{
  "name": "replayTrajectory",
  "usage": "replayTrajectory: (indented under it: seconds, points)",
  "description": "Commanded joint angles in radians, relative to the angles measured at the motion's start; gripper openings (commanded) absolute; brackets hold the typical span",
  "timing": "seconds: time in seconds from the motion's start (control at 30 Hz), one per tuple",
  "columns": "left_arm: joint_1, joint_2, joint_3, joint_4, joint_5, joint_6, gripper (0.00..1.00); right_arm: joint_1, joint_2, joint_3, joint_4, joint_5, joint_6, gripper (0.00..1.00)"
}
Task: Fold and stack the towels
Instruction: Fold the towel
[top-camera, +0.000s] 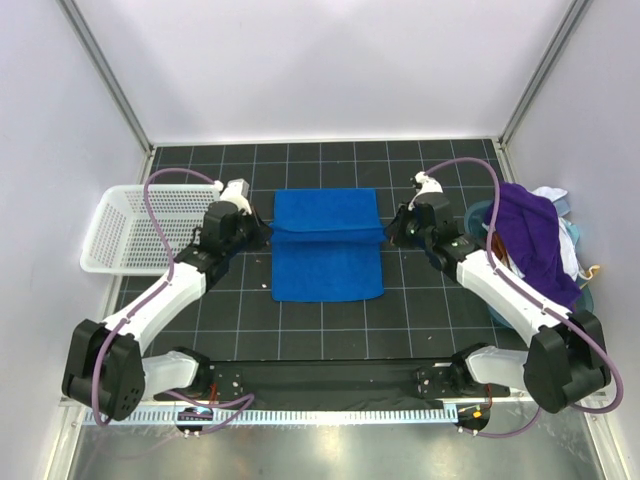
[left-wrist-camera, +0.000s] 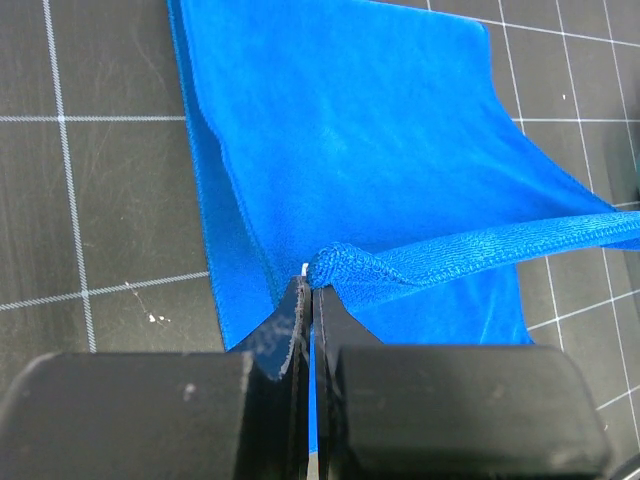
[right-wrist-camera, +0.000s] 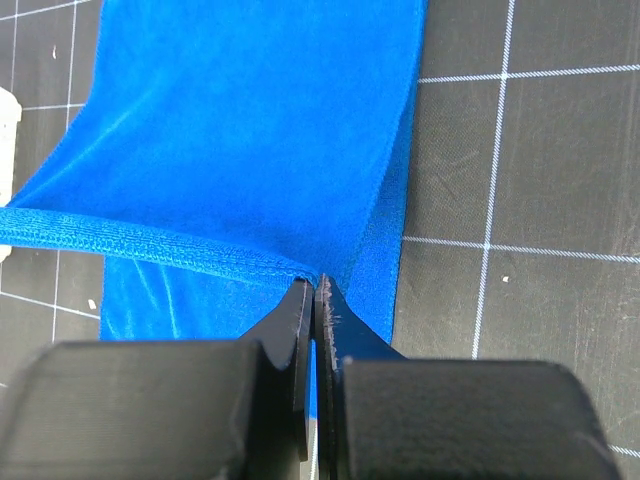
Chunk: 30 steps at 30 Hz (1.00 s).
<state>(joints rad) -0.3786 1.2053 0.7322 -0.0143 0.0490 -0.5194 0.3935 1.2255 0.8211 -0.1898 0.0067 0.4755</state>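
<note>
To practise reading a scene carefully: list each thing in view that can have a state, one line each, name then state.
blue towel, mid-fold, one edge lifted taut between the tools
left tool, shut on the blue towel's corner
right tool, shut on the other corner
purple towel, crumpled, unfolded, at the right edge
white perforated basket, upright
</note>
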Motion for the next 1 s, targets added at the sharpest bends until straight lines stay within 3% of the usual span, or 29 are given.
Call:
replayTrajectory:
  seconds: [0.0, 0.97]
  points:
    - [-0.005, -0.018, 0.024, -0.007, -0.012, -0.004, 0.0, 0.004, -0.029, 0.01, -0.002, 0.024, -0.003, 0.01]
    - [-0.036, 0.054, -0.134, 0.01, -0.008, -0.051, 0.0, 0.028, 0.069, -0.203, 0.13, -0.051, 0.018, 0.01]
